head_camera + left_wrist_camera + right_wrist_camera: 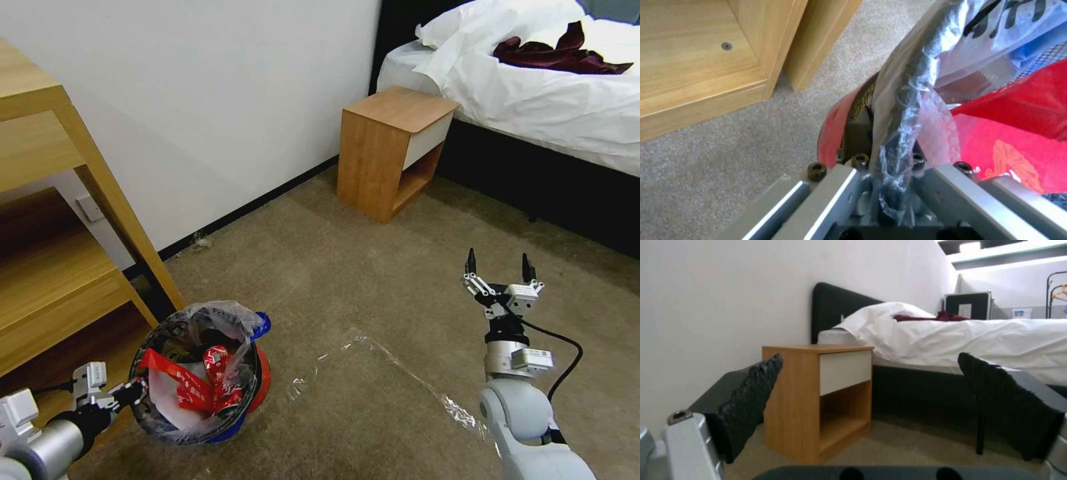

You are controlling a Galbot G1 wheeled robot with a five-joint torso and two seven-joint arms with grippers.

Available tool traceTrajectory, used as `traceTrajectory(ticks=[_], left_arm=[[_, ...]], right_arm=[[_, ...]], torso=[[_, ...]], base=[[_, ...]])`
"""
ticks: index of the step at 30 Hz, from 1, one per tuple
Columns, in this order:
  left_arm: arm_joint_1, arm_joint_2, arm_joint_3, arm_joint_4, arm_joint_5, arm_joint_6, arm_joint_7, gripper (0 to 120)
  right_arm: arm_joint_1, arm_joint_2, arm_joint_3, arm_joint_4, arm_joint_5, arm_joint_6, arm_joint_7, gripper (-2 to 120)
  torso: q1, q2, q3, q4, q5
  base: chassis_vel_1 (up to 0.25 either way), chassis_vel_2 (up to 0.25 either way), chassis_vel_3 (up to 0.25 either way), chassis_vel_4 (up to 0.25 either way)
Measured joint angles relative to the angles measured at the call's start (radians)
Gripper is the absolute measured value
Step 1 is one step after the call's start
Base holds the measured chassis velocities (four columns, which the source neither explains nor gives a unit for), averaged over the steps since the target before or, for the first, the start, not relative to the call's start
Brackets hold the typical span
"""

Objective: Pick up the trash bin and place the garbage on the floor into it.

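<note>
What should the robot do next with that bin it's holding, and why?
Probably set the trash bin down upright on the floor. The left tool is clamped on its rim, red wrappers already lie inside, and the right tool hovers open and empty above bare carpet.

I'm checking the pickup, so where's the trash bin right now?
In the head view the trash bin sits low on the robot's left, beside the wooden shelf unit, its rim clamped by the left gripper.

Right gripper (871, 400), jaws spread wide, faces a wooden nightstand (818, 400) beside a white-sheeted bed (978, 340).
</note>
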Motion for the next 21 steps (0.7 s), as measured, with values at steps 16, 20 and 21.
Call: traceTrajectory(ticks=[16, 20, 21], left_arm=[[-0.014, -0.017, 0.007, 0.009, -0.003, -0.013, 0.000, 0], [-0.011, -0.019, 0.003, 0.003, -0.003, -0.015, 0.000, 0], [-0.010, -0.020, 0.002, 0.002, -0.004, -0.015, 0.000, 0]], right_arm=[[-0.003, -0.001, 0.000, -0.003, 0.000, 0.000, 0.000, 100], [-0.004, -0.001, 0.000, -0.001, 0.001, 0.000, 0.000, 100], [-0.004, -0.002, 0.001, -0.001, 0.001, 0.000, 0.000, 100]], torso=[[0.000, 0.000, 0.000, 0.0000, 0.0000], [0.000, 0.000, 0.000, 0.0000, 0.0001], [0.000, 0.000, 0.000, 0.0000, 0.0001]], base=[[0.000, 0.000, 0.000, 0.000], [0.000, 0.000, 0.000, 0.000], [0.000, 0.000, 0.000, 0.000]])
